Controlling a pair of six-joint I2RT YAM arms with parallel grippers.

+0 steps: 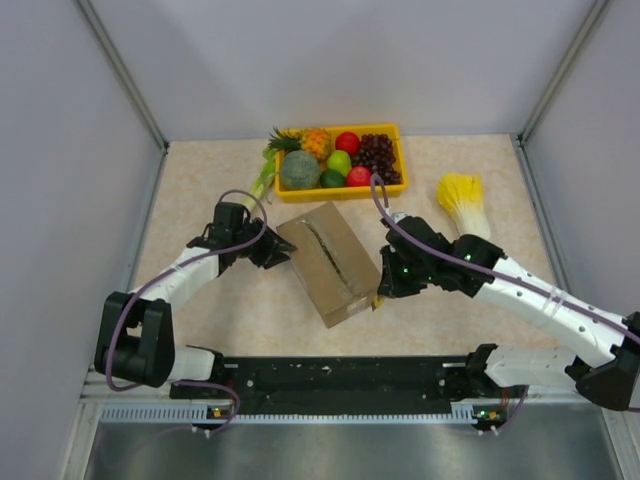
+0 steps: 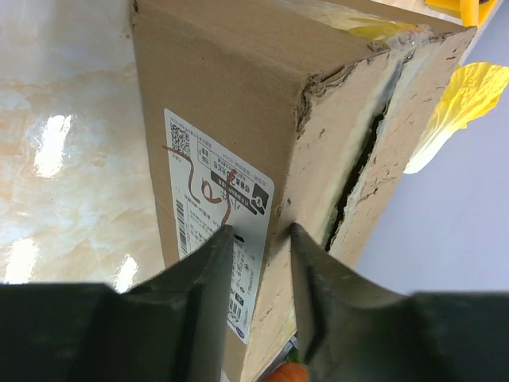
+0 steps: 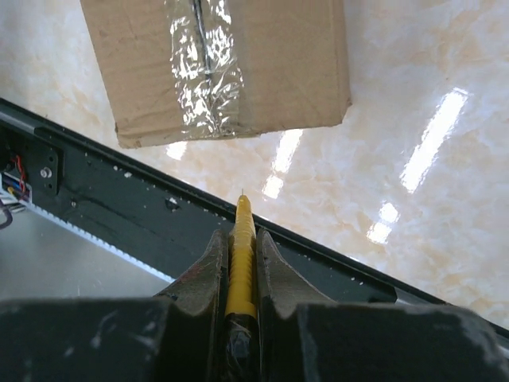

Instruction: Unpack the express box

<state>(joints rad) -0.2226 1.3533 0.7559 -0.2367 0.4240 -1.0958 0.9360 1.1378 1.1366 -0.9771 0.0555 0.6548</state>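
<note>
Nearest the arm bases, the right gripper point(image 3: 240, 236) is seen with its fingers pressed onto a slim yellow tool point(image 3: 242, 213), which is pinched between them with its fine tip pointing towards the express box point(image 1: 328, 260). The box is laid slantwise at the middle of the table point(image 1: 230, 310), between the two grippers. Its near end is sealed with shiny clear tape point(image 3: 199, 72). A dark slit is seen along the top seam, but what is inside cannot be made out.

At the box's left end, the left gripper point(image 2: 261, 231) is set astride a long upper edge. Its fingers are held partly apart, one on the labelled side and one on the top face, so that the edge is pinched between them. That top face is parted along a ragged seam. A white label point(image 2: 219, 191) is stuck on the side; a square code, barcodes and a dark handwritten scrawl are visible, but the print is too small to read.

Beyond the box, a yellow tray point(image 1: 310, 196) is filled with a pineapple point(image 1: 312, 142), a green melon point(image 1: 299, 170), red and green fruit and dark grapes point(image 1: 377, 155). To its right, a yellow-leaved cabbage point(image 1: 462, 200) is laid on the table.
</note>
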